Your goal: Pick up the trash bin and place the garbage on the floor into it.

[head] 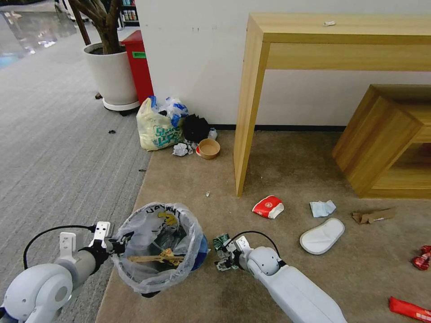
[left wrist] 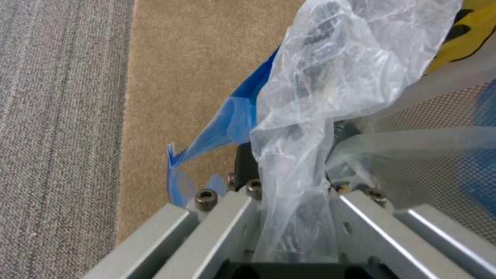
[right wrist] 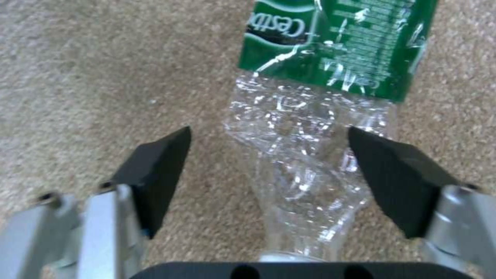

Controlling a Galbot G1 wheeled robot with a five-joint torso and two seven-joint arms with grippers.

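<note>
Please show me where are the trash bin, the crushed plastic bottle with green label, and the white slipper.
trash bin (head: 179, 215): head view, bag-lined rim.
crushed plastic bottle (right wrist: 305, 155): right wrist view, clear crumpled body between the open fingers.
white slipper (head: 322, 236): head view, middle of the sole.

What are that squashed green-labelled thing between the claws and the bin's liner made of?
The bottle looks like thin clear plastic: glossy, creased, see-through, under a printed green label. The right gripper straddles it, open. The trash bin liner seems to be filmy clear plastic, crinkled; the left gripper pinches it.
</note>
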